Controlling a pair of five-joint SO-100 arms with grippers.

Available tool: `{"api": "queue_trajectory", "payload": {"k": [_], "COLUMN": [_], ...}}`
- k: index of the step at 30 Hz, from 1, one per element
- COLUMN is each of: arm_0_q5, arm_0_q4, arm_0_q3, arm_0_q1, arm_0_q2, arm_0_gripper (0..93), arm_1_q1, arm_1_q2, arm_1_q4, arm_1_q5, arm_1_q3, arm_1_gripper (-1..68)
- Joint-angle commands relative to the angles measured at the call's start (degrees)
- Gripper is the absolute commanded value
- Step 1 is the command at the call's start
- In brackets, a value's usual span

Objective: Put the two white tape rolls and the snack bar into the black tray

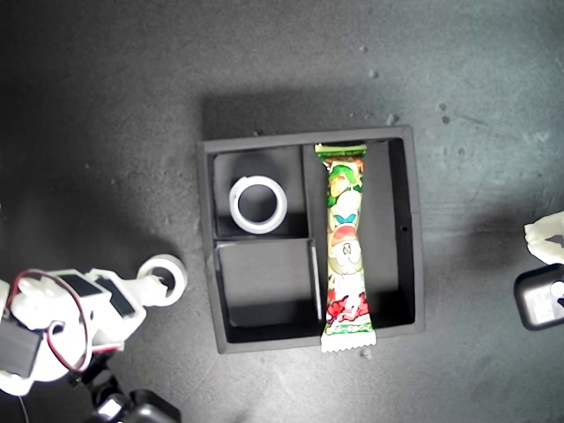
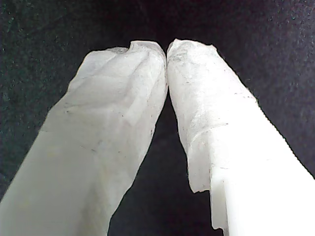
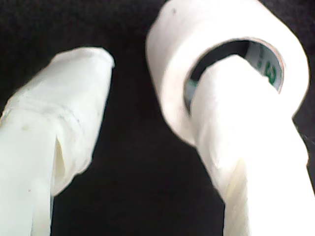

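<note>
The black tray (image 1: 206,256) lies in the middle of the exterior view. One white tape roll (image 1: 236,208) lies flat in its small far compartment, and the snack bar (image 1: 345,251) fills the long compartment, its near end over the rim. The other white tape roll (image 1: 177,272), with a greenish core, rests on the mat off the tray's left side in the exterior view. My second gripper (image 1: 155,287) (image 3: 157,64) is open, with one finger (image 3: 246,147) through that roll (image 3: 172,73) and the other apart from it. My first gripper (image 2: 166,49) (image 1: 548,236) is shut on nothing at the exterior view's right edge.
The tray's small near compartment (image 1: 264,284) holds nothing. A dark speckled mat (image 1: 106,115) covers the whole surface. A black block (image 1: 539,298) on the first arm sits at the exterior view's right edge.
</note>
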Motion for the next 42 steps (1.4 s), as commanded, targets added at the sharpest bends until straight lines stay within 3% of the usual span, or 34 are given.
{"api": "queue_trajectory", "payload": {"k": [1, 19, 26, 29, 32, 36, 42], "arm_0_q5": [0.8, 1.5, 0.5, 0.1, -0.2, -0.4, 0.8], "arm_0_q4": [-1.0, -2.2, -4.0, -4.0, -4.0, -2.2, 17.8], "arm_0_q3": [-3.2, -4.0, -4.4, -6.2, -7.2, -9.2, -26.2], "arm_0_q1": [0.1, -2.0, -4.8, -5.5, -6.0, -6.2, -4.9], "arm_0_q2": [-0.3, -6.0, -13.4, -16.9, -18.1, -17.5, -15.8], "arm_0_gripper": [12.5, 12.8, 10.0, 4.4, 0.1, 0.0, 0.0], "arm_1_q1": [-0.2, -3.2, 0.5, 3.3, 6.2, 11.5, 15.7], "arm_1_q2": [1.4, 1.5, 2.5, 13.8, 33.8, 39.1, 46.9], "arm_1_q4": [-1.7, -7.0, -19.1, -25.8, -14.3, -4.2, 9.7], "arm_1_q5": [0.6, 1.0, 2.7, 5.0, 5.3, 3.6, 1.9], "arm_1_q3": [0.8, 4.2, 16.9, 29.7, 35.7, 35.7, 35.7], "arm_1_gripper": [-0.3, -0.3, -0.3, -0.3, -0.3, -0.3, -0.2]}}
